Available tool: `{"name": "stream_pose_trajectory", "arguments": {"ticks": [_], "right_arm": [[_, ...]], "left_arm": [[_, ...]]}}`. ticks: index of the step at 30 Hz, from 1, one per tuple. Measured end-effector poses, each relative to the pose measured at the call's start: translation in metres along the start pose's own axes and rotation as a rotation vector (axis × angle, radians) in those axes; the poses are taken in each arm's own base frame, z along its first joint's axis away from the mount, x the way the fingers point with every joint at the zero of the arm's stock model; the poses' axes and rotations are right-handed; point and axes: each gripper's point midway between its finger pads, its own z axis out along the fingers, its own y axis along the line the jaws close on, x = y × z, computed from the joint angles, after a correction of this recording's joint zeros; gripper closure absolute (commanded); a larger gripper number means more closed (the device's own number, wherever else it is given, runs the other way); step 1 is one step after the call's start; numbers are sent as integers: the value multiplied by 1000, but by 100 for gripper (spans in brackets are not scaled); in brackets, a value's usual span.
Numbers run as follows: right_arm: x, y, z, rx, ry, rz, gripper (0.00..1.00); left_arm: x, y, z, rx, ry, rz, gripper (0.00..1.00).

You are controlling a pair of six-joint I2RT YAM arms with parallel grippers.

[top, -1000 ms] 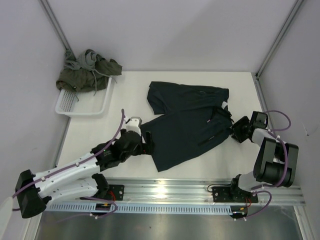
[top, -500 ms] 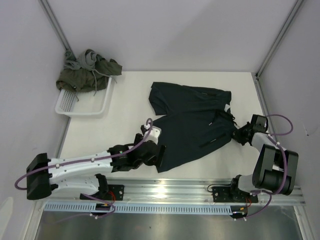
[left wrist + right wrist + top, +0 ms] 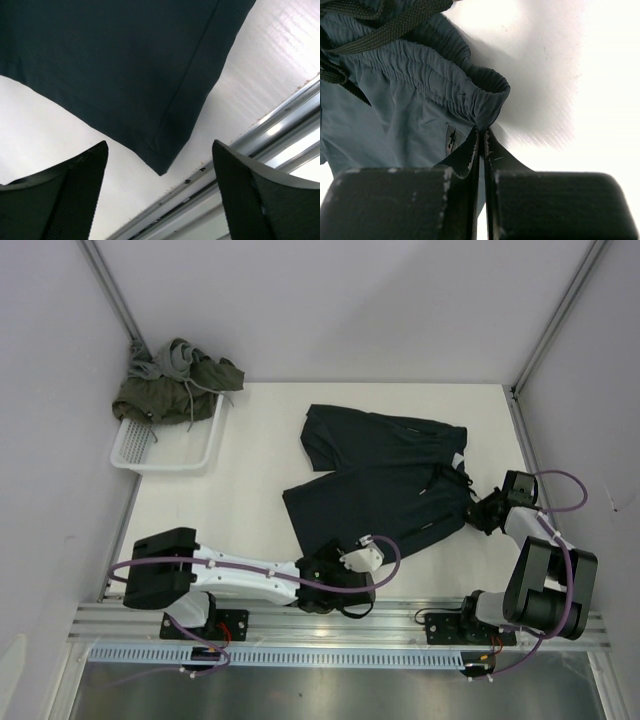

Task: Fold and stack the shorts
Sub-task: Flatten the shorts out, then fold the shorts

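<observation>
The dark navy shorts [image 3: 385,475] lie spread flat in the middle of the table. My left gripper [image 3: 332,578] hovers over their near leg corner by the table's front edge. In the left wrist view that hem corner [image 3: 161,165] sits between the open fingers [image 3: 70,195], which touch nothing. My right gripper [image 3: 487,510] is at the shorts' right side. Its jaws [image 3: 482,132] are shut on the corner of the gathered waistband [image 3: 470,95]. Olive green shorts [image 3: 205,380] and grey shorts [image 3: 165,360] are heaped on the basket's far end.
The white mesh basket [image 3: 170,448] stands at the table's far left corner. A metal rail [image 3: 280,135] runs along the front edge, just in front of my left gripper. Grey walls close in the left, back and right sides.
My left arm swung from the shorts' left edge round to their near corner at the front rail. My right gripper closed on the waistband, and the shorts shifted slightly.
</observation>
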Motion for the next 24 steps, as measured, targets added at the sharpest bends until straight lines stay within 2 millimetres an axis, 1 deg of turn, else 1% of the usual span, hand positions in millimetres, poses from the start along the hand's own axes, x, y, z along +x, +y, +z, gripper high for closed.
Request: {"name": "stream_pose_trajectory", "arguments": {"ticks": [2, 8, 11, 13, 16, 19, 20, 21, 22, 23, 24], "right_arm": [[0, 0, 0, -2, 3, -2, 100], [2, 0, 1, -9, 17, -4, 100], [0, 0, 2, -9, 20, -1, 100], [-1, 1, 2, -11, 19, -1, 100], [-3, 0, 2, -10, 17, 0, 100], [-5, 0, 2, -7, 15, 3, 100], [-6, 0, 2, -6, 15, 3, 100], [-7, 0, 2, -6, 15, 3, 100], [-7, 0, 2, -6, 15, 2, 100], [-7, 0, 2, -5, 15, 2, 100], [-7, 0, 2, -5, 15, 2, 100]], "left_arm": [[2, 0, 2, -2, 1, 25, 17], [-3, 5, 8, -4, -4, 35, 24], [4, 5, 14, 10, 17, 45, 25], [15, 4, 19, 27, 41, 55, 27], [27, 1, 22, 52, 70, 70, 29], [33, 0, 23, 65, 80, 72, 32], [33, -2, 23, 76, 78, 67, 34], [33, -3, 23, 83, 75, 62, 39], [34, -4, 24, 89, 73, 57, 42], [34, -4, 24, 92, 72, 56, 49], [34, -5, 24, 97, 71, 51, 53]]}}
